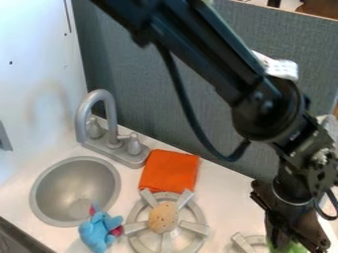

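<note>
At the lower right, the black gripper (289, 220) hangs down over the counter beside the second burner. A green thing (286, 247) shows right under it at the bottom edge, partly hidden by the gripper; whether it is held I cannot tell. A tan, speckled oval thing (163, 217) rests on the middle of the left burner (195, 227). Behind that burner lies a folded orange cloth (170, 171). A blue plush toy (98, 232) with pink parts is at the front rim of the sink.
The round grey sink (54, 193) is at the left, with a grey faucet (110, 116) behind it. A second burner (245, 243) is at the bottom right. A grey panel (198, 79) stands along the counter's back, and a white wall (36, 74) rises at the left.
</note>
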Available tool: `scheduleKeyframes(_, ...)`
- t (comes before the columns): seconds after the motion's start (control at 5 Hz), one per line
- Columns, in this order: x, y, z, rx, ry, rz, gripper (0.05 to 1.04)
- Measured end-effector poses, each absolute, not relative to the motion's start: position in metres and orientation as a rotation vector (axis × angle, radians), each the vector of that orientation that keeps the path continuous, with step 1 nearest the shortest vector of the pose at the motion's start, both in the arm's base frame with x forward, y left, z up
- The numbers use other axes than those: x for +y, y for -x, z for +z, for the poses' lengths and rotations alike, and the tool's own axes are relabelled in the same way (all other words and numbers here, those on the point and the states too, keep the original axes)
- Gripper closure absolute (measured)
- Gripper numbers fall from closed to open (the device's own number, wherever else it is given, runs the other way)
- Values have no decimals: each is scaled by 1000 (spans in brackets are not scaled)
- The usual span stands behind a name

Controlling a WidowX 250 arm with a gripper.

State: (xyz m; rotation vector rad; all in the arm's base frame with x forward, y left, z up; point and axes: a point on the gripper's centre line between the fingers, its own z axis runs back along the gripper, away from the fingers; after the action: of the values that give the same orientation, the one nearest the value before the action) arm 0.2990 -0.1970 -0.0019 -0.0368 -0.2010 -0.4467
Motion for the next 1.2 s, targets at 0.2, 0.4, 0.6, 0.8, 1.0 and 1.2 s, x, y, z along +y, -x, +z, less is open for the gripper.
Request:
scheduleKeyframes(0.2, -194, -296, -12, -162, -9, -438, 971)
scheduleKeyframes(0.4, -195, -298, -20, -132, -25, -435, 971)
scheduleKeyframes(0.6, -195, -302, -36, -103, -46, -436, 971)
scheduleKeyframes(0.8, -201, -309, -47, -97, -49, -433, 971)
scheduleKeyframes(1.0, -208, -319, -47, -105, -48, -433, 945)
scheduleKeyframes(1.2, -211, -320, -48, -98, -43, -411, 721)
